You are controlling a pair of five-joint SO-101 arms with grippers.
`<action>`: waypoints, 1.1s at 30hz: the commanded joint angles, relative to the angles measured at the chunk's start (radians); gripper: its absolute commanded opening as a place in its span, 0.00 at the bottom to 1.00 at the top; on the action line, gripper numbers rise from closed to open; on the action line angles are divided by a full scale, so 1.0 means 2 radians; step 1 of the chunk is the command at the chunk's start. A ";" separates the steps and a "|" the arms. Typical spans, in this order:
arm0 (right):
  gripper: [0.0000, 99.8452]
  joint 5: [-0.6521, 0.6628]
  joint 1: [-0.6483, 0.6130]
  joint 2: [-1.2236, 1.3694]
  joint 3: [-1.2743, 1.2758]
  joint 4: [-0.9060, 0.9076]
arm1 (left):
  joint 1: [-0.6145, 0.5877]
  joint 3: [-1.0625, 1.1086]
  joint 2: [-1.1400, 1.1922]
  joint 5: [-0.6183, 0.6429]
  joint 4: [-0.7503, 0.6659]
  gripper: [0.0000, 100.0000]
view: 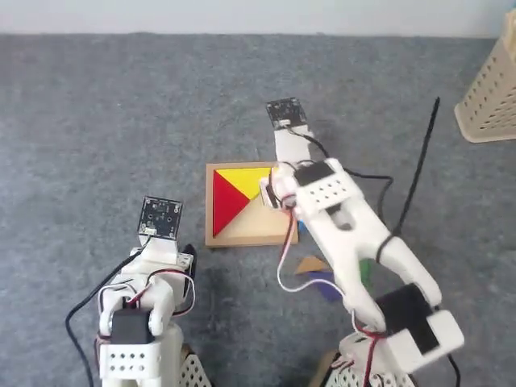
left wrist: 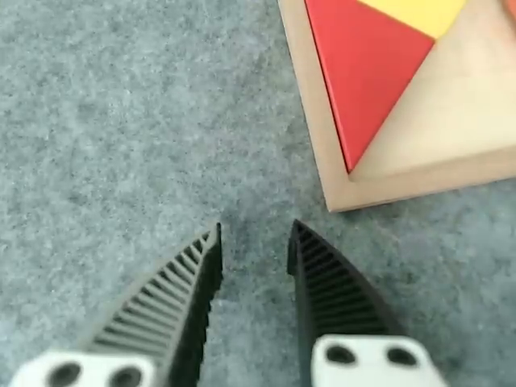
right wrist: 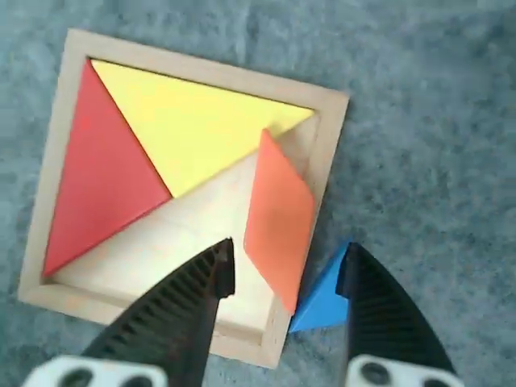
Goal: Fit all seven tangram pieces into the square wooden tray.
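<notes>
The square wooden tray (view: 216,239) (right wrist: 329,109) (left wrist: 322,149) lies mid-table, holding a red triangle (view: 226,201) (right wrist: 105,177) (left wrist: 363,64) and a yellow triangle (view: 246,177) (right wrist: 193,117) (left wrist: 427,12). An orange parallelogram (right wrist: 278,218) lies tilted across the tray's right rim. Just outside that rim is a blue triangle (right wrist: 322,294) (view: 301,230). My right gripper (right wrist: 282,270) (view: 278,192) hangs open above the orange piece, holding nothing. My left gripper (left wrist: 256,234) (view: 187,254) stands open and empty over the carpet, short of the tray's near left corner.
A tan triangle (view: 310,264), a purple piece (view: 326,287) and a green piece (view: 367,270) lie on the grey carpet beside the right arm. A beige slotted basket (view: 492,89) stands at the far right. A black cable (view: 419,169) runs past the right arm.
</notes>
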 commanded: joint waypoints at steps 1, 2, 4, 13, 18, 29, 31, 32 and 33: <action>0.21 -0.006 0.033 -0.032 0.017 -0.037 | 0.000 -0.002 -0.008 0.004 0.002 0.13; 0.21 -0.006 0.040 -0.025 0.017 -0.039 | 0.000 -0.002 -0.008 0.004 0.002 0.13; 0.16 -0.007 0.051 -0.009 0.015 -0.042 | 0.000 -0.002 -0.008 0.004 0.002 0.13; 0.04 -0.007 0.059 0.028 -0.009 -0.040 | 0.000 -0.002 -0.008 0.004 0.002 0.13; 0.04 -0.005 0.043 0.028 -0.007 -0.038 | 0.000 -0.002 -0.008 0.004 0.002 0.13; 0.04 -0.005 0.017 0.035 -0.007 -0.023 | 0.000 -0.002 -0.008 0.004 0.002 0.13; 0.04 -0.005 0.016 0.049 -0.008 -0.026 | 0.000 -0.002 -0.008 0.004 0.002 0.13; 0.04 -0.005 0.015 0.058 -0.011 -0.026 | 0.000 -0.002 -0.008 0.004 0.002 0.13; 0.04 -0.005 0.013 0.063 -0.012 -0.027 | 0.000 -0.002 -0.008 0.004 0.002 0.13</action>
